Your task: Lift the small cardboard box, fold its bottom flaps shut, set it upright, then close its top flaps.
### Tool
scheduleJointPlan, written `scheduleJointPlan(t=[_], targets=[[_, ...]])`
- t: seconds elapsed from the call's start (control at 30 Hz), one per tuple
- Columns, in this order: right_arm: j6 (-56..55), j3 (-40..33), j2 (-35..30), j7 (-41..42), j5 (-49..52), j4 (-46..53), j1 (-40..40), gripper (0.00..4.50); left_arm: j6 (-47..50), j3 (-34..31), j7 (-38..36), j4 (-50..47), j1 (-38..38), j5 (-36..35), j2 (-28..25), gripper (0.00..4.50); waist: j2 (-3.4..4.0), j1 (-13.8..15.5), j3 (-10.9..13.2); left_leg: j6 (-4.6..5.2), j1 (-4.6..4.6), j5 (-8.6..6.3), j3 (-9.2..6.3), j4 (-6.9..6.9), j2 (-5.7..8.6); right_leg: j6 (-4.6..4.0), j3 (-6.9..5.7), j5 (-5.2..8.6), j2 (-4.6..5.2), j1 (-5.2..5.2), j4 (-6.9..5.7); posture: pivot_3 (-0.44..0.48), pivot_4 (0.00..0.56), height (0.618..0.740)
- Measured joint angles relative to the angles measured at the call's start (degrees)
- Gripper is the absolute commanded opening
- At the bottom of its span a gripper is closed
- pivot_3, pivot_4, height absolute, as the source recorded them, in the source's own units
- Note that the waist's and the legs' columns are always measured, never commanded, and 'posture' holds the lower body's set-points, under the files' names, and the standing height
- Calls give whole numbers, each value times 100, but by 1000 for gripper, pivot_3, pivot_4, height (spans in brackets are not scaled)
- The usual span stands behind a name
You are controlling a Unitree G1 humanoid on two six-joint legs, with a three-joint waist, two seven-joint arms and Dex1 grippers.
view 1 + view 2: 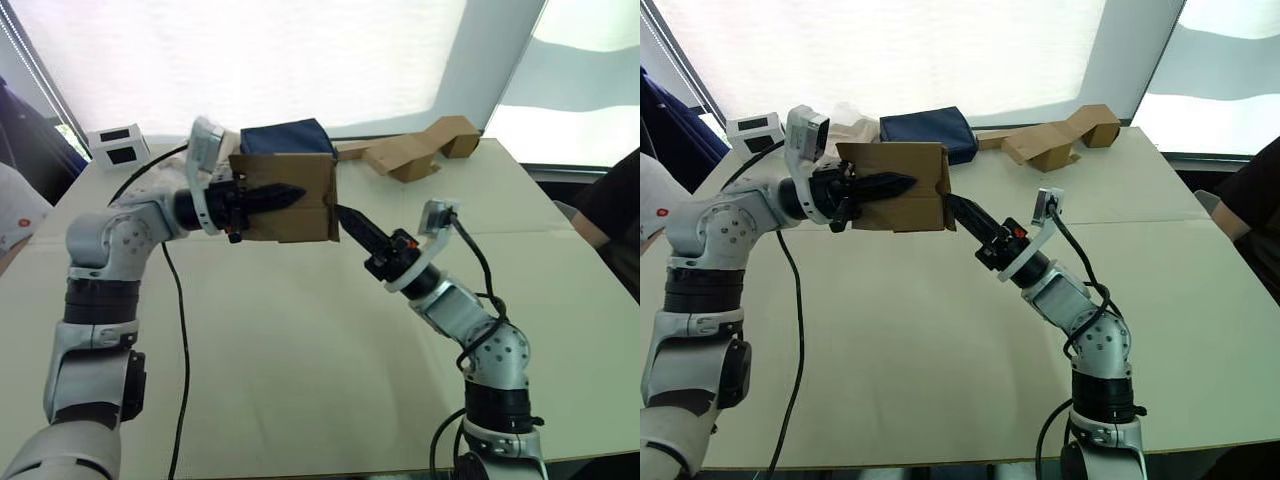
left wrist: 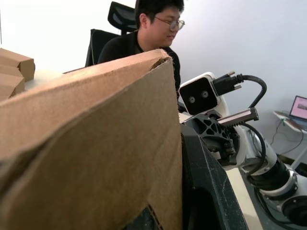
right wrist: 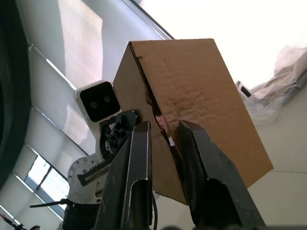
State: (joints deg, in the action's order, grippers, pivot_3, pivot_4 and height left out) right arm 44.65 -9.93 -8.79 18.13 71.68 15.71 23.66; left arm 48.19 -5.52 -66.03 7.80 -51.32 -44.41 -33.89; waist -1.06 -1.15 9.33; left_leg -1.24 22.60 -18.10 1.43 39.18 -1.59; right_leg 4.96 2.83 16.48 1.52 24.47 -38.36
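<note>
The small cardboard box (image 1: 300,215) hangs in the air above the table, lying on its side. My left gripper (image 1: 265,197) is shut on its left wall, with one black finger (image 1: 275,194) lying across the front face. My right gripper (image 1: 350,222) points up at the box's right edge, a little below its middle, its tips touching or nearly touching the cardboard. In the right wrist view its fingers (image 3: 139,143) stand a narrow gap apart with nothing between them. They face the box end, where folded-in flaps (image 3: 148,96) meet at a seam. I cannot tell whether these are top or bottom flaps.
Behind the box lie a navy blue bag (image 1: 290,135) and bent brown cardboard pieces (image 1: 420,150). A white box with black panels (image 1: 118,143) stands at the far left. A black cable (image 1: 180,330) hangs off the left arm. A person (image 2: 153,33) sits by the table's right side.
</note>
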Motion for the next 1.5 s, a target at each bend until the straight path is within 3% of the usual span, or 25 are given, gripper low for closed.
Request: scheduleJointPlan(t=[0.5,0.77,1.5], targets=[[-10,218,107,-50,-32,197,-413,898,1,-9,-14,10,0,2,-7,0,0,-2,0,0,0,0,0,-1,-1,0,0,0,-2,0,1,0,150,740],[-73,215,420,-334,79,197,-410,898,-3,-63,-13,10,0,3,-8,0,0,-1,0,0,0,0,0,-1,-1,0,0,0,-2,0,0,0,150,740],[-275,395,538,-694,-400,197,-232,898,-118,-66,24,8,103,58,-34,0,0,-5,0,0,0,0,-1,-1,-1,0,0,0,-2,0,0,0,150,740]])
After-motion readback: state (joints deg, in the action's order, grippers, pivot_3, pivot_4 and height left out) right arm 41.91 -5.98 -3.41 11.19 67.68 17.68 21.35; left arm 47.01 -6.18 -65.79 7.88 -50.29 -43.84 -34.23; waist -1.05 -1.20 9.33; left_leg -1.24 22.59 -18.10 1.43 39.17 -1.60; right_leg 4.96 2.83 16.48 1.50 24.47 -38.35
